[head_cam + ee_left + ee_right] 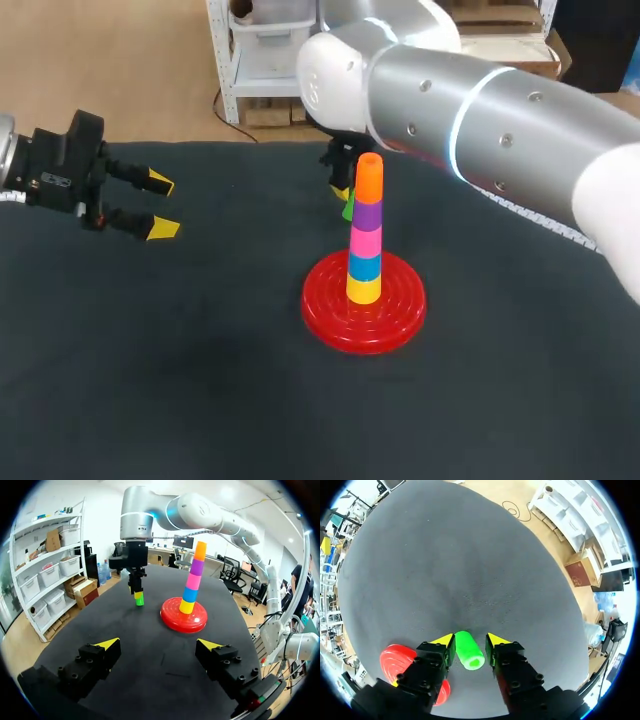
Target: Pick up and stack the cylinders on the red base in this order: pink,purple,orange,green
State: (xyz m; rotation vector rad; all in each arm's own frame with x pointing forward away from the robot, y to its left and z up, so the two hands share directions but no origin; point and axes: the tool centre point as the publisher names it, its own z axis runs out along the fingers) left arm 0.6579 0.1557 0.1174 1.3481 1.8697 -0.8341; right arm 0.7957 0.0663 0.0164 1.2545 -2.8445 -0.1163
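Observation:
On the red base (pixel 325 308) stands a stack: yellow, blue, pink (pixel 365 240), purple (pixel 368 213), with orange (pixel 370 175) on top. The green cylinder (pixel 470 652) is upright, just behind the stack. My right gripper (pixel 470 641) is down over it, one yellow-tipped finger against each side. In the left wrist view the green cylinder (pixel 140 600) shows under my right gripper (pixel 137 593), beside the red base (pixel 172 620). My left gripper (pixel 160 206) hovers open and empty at the table's left, far from the stack.
The dark mat (pixel 150 350) covers the table. My right arm (pixel 480 110) reaches in over the back right and hangs above the area behind the stack.

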